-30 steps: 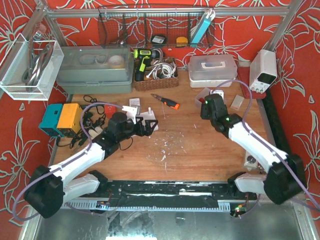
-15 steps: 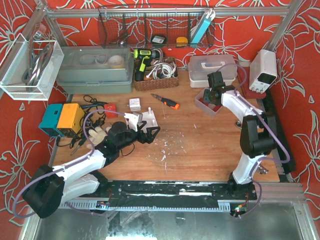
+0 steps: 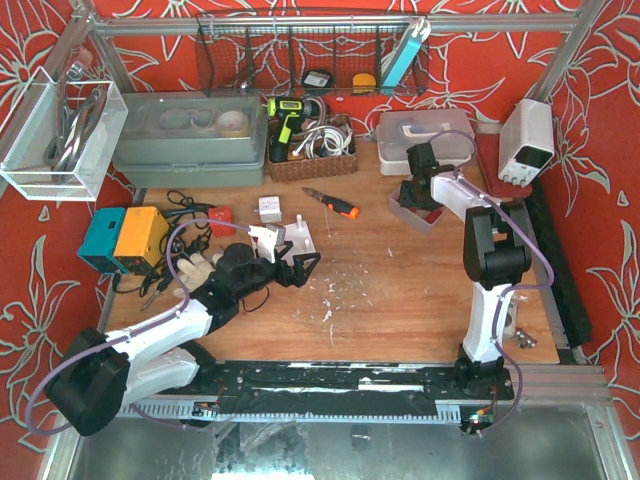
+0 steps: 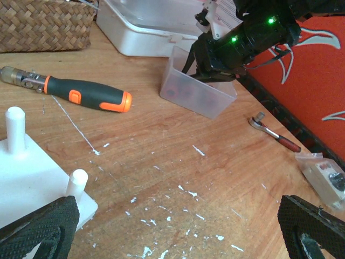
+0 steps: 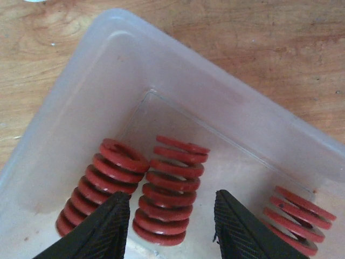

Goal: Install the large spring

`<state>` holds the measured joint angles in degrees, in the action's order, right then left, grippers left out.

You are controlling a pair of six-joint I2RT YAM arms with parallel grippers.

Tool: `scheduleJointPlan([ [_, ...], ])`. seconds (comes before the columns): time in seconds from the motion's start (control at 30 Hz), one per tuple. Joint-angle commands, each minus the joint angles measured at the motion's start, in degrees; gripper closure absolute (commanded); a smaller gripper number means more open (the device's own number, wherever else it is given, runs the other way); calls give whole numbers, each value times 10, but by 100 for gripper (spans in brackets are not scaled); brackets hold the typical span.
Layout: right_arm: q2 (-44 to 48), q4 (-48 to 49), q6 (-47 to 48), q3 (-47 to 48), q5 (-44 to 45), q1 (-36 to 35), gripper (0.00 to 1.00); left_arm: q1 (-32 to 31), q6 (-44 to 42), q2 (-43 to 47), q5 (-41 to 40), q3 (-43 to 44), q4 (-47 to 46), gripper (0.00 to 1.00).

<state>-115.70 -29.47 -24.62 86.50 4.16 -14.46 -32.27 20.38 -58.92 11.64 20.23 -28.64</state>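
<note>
We're on the pick-up step. The right hand [image 5: 171, 198] is down inside the translucent bin [image 5: 81, 91], at about one o'clock on the worktop [image 3: 400, 290]. Its fingers [image 5: 108, 226] are narrowed either side of the middle red spring [image 5: 171, 178]; whether they grip it yet, we can't tell. One neighbour spring [image 5: 99, 183] lies at nine o'clock of it, another spring [image 5: 299, 218] at four.

The left hand [image 4: 175, 229] hangs wide, holding nothing, beside the white peg fixture [image 4: 27, 178]. Next, we reckon: a firm squeeze, a straight lift clear of the bin wall, then across to a peg. We can't read any brand or writing.
</note>
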Motion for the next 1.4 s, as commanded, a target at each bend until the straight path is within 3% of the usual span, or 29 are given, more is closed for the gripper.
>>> scheduleJointPlan([
  [0.0, -21, -21, 6, 23, 27, 1, 52, -3, -11, -1, -9, 10, -14, 0],
  [0.5, -93, -28, 8, 56, 28, 1, 58, -3, -12, -3, -10, 13, -11, 0],
  [0.83, -74, -26, 23, 56, 29, 1, 77, -3, -10, -3, -15, 14, -7, 0],
  [1.13, 42, -18, 55, 28, 23, 1, 89, -3, -8, -6, -27, 16, -2, 0],
  [1.37, 189, 21, 77, -65, -12, -15, 92, -3, -5, -15, -41, 24, 9, 0],
])
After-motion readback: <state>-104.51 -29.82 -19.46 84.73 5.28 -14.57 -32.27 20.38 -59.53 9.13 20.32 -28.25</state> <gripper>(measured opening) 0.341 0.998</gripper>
